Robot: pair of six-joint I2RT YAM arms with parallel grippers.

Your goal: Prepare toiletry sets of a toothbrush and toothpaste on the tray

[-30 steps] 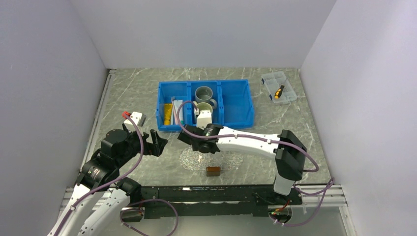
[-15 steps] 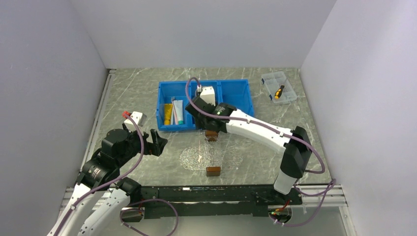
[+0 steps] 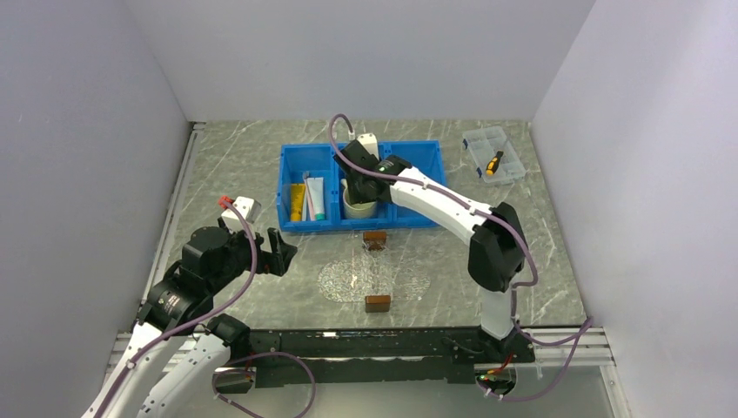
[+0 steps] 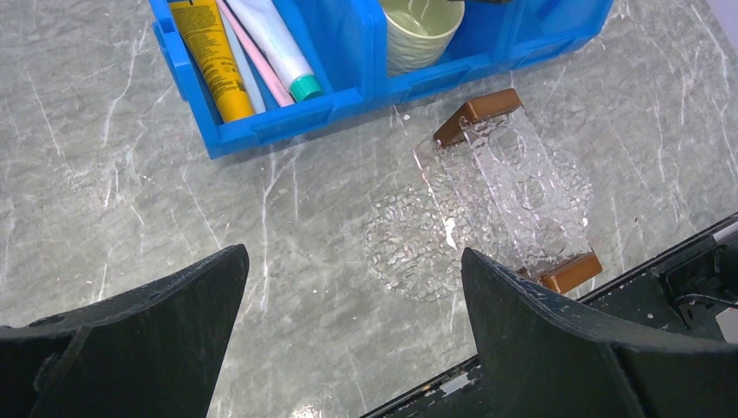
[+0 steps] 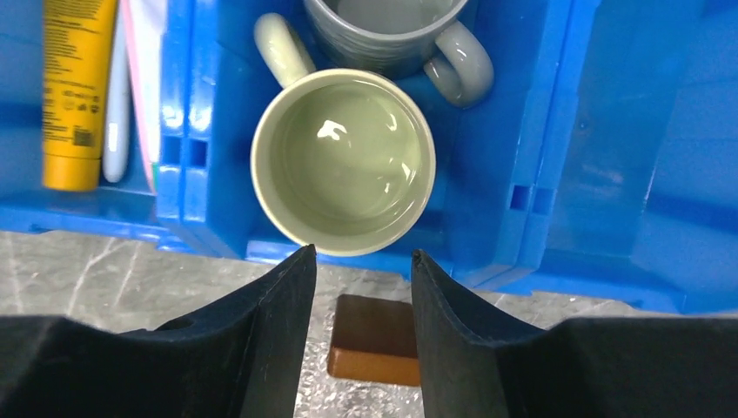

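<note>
The right tool [image 5: 361,259] is held over the cream mug [image 5: 344,161] in the middle compartment of the blue bin [image 5: 600,174], its jaws parted with nothing between them. The left tool [image 4: 352,261] is spread wide (nothing is gripped) above the near left of the counter [image 4: 130,174]. The toothpaste [image 4: 274,39] and the toothbrush [image 4: 242,70] are seen lying in the bin's left compartment, beside a yellow tube [image 4: 209,57]. The tray [image 4: 522,187] is set on the counter just near of the bin.
</note>
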